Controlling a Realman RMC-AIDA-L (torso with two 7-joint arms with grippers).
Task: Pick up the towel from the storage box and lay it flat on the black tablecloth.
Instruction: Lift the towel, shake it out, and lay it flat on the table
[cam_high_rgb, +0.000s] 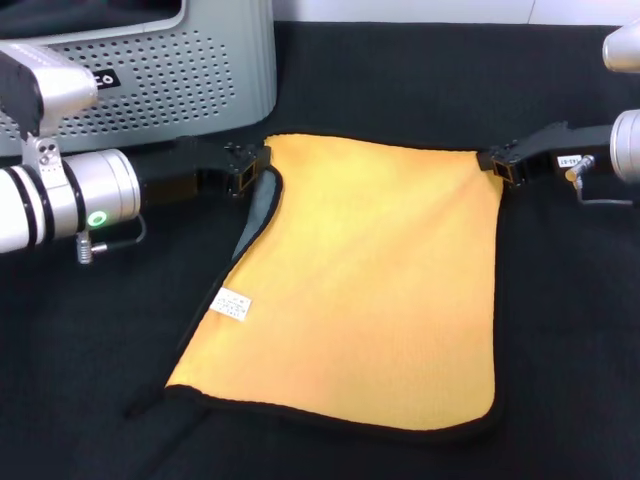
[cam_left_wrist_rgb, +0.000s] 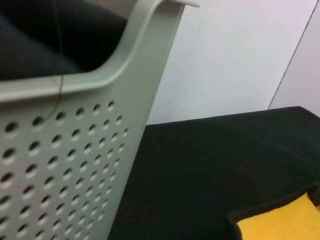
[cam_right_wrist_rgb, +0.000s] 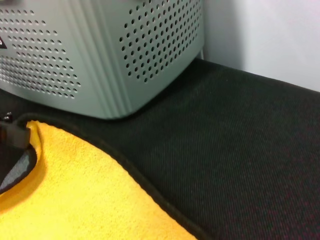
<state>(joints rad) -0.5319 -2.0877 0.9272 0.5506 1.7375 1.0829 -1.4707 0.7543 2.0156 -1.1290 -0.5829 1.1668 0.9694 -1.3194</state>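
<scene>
The towel (cam_high_rgb: 370, 290) lies spread on the black tablecloth (cam_high_rgb: 560, 330), yellow-orange side up, with its white tag (cam_high_rgb: 234, 304) at the left edge. That edge curls over near the far corner and shows the grey side (cam_high_rgb: 258, 215). My left gripper (cam_high_rgb: 245, 170) is shut on the far left corner. My right gripper (cam_high_rgb: 503, 165) is shut on the far right corner. The storage box (cam_high_rgb: 180, 70) stands at the far left, just behind the left gripper. The towel also shows in the left wrist view (cam_left_wrist_rgb: 280, 222) and the right wrist view (cam_right_wrist_rgb: 75, 195).
The box wall (cam_left_wrist_rgb: 75, 165) stands close beside the left wrist, and the box (cam_right_wrist_rgb: 100, 55) shows behind the towel's far edge. A white wall (cam_left_wrist_rgb: 235, 60) rises behind the table. Black cloth (cam_right_wrist_rgb: 240, 140) runs to the right of the box.
</scene>
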